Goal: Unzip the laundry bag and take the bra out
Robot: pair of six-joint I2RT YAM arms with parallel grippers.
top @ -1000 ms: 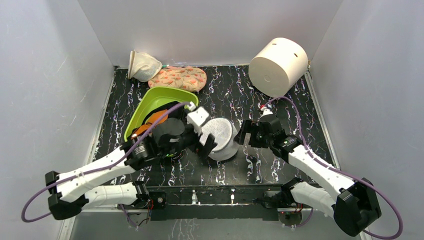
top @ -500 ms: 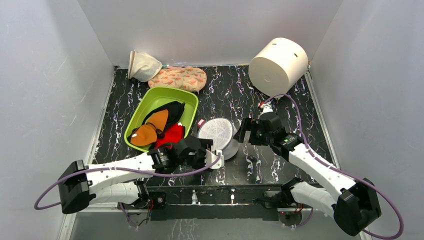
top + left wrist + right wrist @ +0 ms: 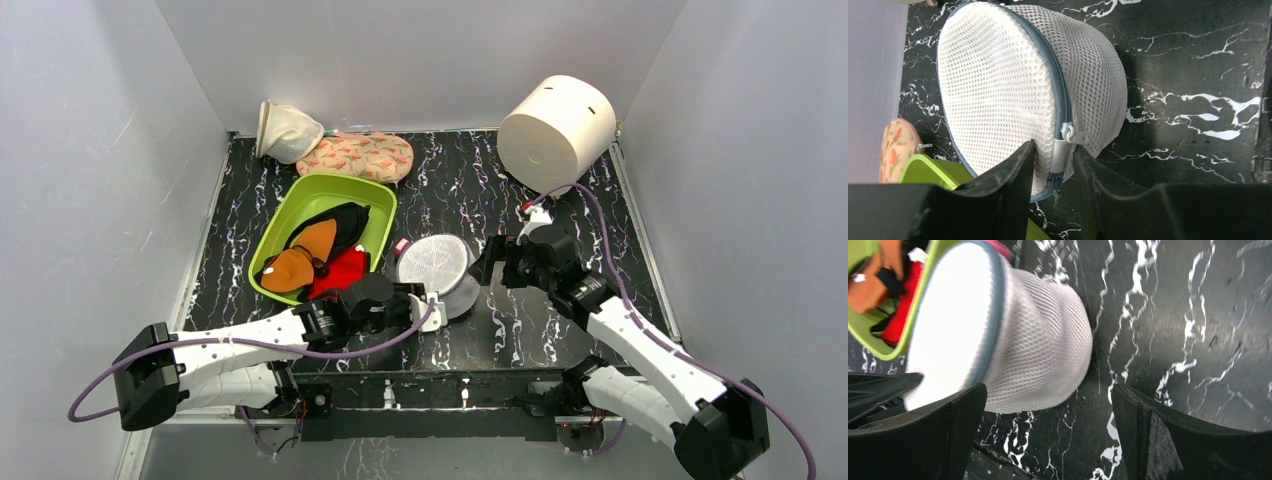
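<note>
Nearest, just in front of the green tub's (image 3: pixel 350 181) right corner: left jaws drawn in on the lower rim of the laundry bag (image 3: pixel 1013 85), pinching the grey zip seam (image 3: pixel 1060 85), with the white zip pull (image 3: pixel 1071 134) just beside one tip.

Bag tipped on its side on the black marbled surface (image 3: pixel 1188 60), close against the tub's right wall, flat face turned up and toward the tub, dome pointing away.

Probably very light: soft mesh over a springy frame. Apt to slide or roll if tugged one-handed, so worth bracing. Best hold for opening: the small pull itself, not the mesh beside it. For steadying, the stiffer rim.

Past the bag, on the side away from the tub: right jaws spread wide, flanking the dome, contact unclear.

Inside the tub, orange, black and red clothes (image 3: pixel 315 255). Behind the tub, a floral mitt (image 3: pixel 358 155) and a cream pouch (image 3: pixel 285 132). Far off to its right, a white cylinder (image 3: pixel 555 130).
</note>
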